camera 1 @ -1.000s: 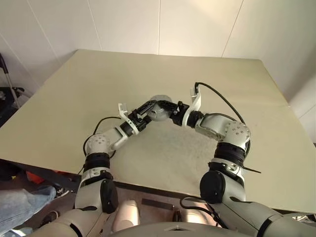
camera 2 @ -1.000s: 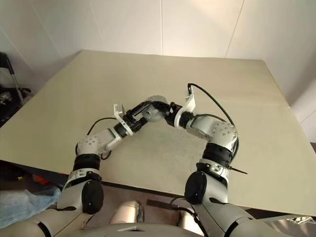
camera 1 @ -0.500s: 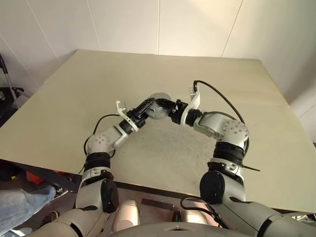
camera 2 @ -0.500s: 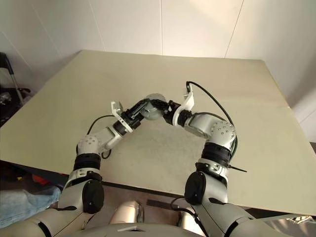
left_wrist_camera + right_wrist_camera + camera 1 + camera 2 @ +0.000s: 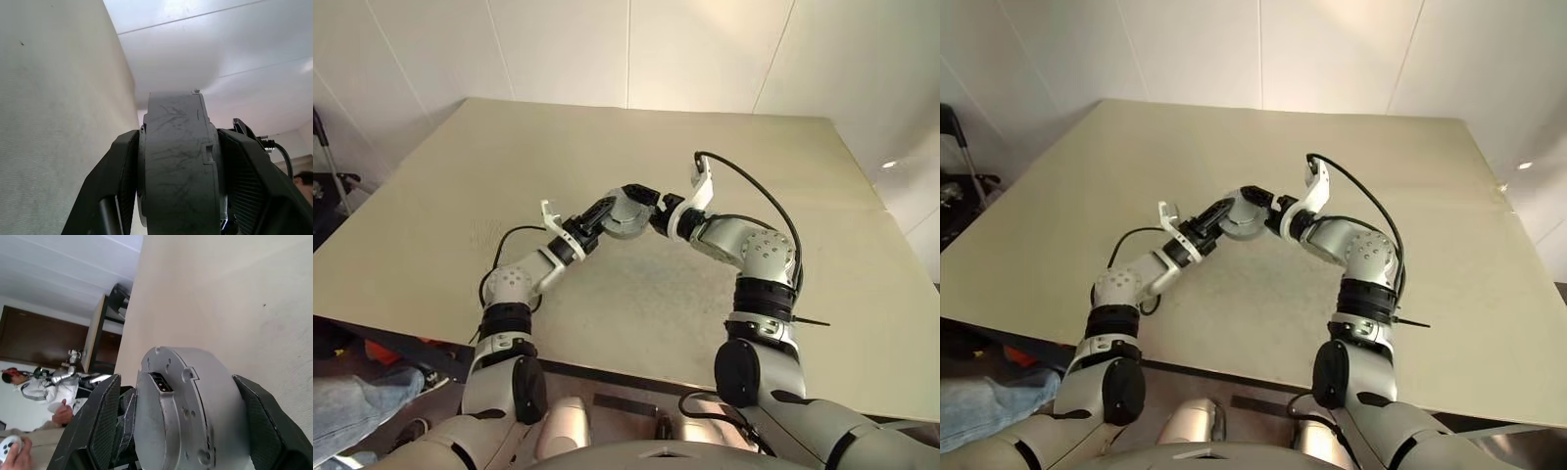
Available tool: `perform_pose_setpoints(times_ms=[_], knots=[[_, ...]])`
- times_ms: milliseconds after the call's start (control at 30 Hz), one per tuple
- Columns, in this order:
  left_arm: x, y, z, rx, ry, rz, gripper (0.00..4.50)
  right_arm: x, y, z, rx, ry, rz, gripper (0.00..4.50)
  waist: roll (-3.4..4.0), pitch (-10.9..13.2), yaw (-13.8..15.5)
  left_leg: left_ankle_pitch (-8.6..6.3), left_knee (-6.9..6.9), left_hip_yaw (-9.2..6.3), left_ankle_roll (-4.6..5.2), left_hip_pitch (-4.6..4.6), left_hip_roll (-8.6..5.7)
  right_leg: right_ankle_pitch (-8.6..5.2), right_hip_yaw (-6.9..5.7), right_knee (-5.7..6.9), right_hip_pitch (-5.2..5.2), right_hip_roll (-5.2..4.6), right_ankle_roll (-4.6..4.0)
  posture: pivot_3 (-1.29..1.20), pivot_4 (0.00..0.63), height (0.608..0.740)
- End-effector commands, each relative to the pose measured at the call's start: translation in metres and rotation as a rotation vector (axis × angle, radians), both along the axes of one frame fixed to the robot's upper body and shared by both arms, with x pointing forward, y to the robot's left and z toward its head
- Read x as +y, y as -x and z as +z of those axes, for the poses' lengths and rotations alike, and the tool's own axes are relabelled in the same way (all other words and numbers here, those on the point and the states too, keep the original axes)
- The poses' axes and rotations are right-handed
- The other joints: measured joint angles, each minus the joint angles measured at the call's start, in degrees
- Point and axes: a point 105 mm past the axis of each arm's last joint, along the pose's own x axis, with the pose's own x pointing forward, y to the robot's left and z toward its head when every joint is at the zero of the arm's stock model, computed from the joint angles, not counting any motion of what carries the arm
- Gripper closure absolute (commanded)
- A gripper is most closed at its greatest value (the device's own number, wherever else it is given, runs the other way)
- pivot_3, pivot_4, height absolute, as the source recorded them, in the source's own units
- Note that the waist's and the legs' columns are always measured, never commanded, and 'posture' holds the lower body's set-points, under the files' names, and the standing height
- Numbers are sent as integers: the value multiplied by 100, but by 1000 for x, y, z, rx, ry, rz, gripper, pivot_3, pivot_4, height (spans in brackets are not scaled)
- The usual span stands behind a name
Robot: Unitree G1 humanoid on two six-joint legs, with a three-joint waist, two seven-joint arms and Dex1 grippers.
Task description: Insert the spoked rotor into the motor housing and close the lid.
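Left wrist view has the left gripper (image 5: 178, 196) pinching the motor housing (image 5: 178, 161) above the table (image 5: 607, 147); the right gripper (image 5: 176, 431) looks spread, seemingly clear.

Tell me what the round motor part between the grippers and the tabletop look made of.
Motor housing: apparently cast metal, matte silver-grey, with moulded bosses and small holes; its edge looks darker and scuffed. Table: seemingly a matte beige laminate or coated board, finely speckled; the core cannot be told.
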Motion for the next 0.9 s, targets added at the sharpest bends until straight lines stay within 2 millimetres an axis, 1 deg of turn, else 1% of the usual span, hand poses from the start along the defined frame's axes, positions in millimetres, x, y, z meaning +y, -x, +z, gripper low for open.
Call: perform_pose_setpoints(times_ms=[33,100,233,367,433,500,567,667,767,800,833,900], knots=[[26,-4,-2,-6,-17,98,2263,-1,-6,21,-83,-24,-17,432,0,0,-12,0,0,0,0,1,0,0,0,1,0,0,0,0,0,740],[40,-4,-4,-1,-19,157,2353,0,-6,19,-77,-26,-19,393,0,0,-12,0,0,0,0,2,1,0,0,2,-1,2,0,0,0,740],[61,-7,-8,26,-13,247,2371,2,-7,17,-72,-17,-8,393,-12,7,3,0,4,-2,1,-6,1,0,-2,1,-3,2,0,0,0,740],[102,-7,-10,32,-9,408,2371,1,-9,14,-71,-4,-5,393,-16,10,1,-1,13,-3,1,-6,2,1,-2,3,1,1,1,0,0,740],[116,-5,-11,32,-19,468,2371,0,-10,13,-66,0,-6,393,-19,11,0,-1,16,-4,1,-6,3,1,-3,5,1,1,1,0,0,740],[140,-4,-20,79,-62,580,2371,-4,-12,11,-57,5,-13,393,-20,11,-3,-1,17,-4,1,-5,3,1,-2,7,2,1,1,0,0,740],[157,-4,-30,133,-101,661,2371,-5,-14,10,-52,8,-15,393,-23,13,-6,-1,18,-4,1,-5,3,1,-3,8,2,2,1,0,0,740],[172,-5,-48,227,-204,737,2371,-4,-15,9,-52,10,-9,393,-26,11,-16,-1,18,-4,1,0,3,2,-2,10,4,2,1,0,0,740],[184,-5,-58,279,-301,791,2371,1,-14,9,-49,1,13,393,-26,10,-35,1,18,-4,-2,25,4,2,-1,15,19,2,1,0,0,740],[187,-5,-58,281,-322,803,1639,2,-14,9,-49,0,17,393,-26,10,-58,4,18,-4,-8,41,6,2,0,17,31,3,2,0,0,740],[191,-5,-58,281,-338,820,1405,3,-14,9,-45,0,22,393,-26,10,-95,6,17,-4,-11,52,8,-5,0,17,39,3,14,0,0,740],[199,-5,-56,279,-357,854,769,4,-14,7,-37,3,31,393,-26,10,-171,9,4,-2,-17,104,8,-15,2,12,88,4,30,0,0,740]])
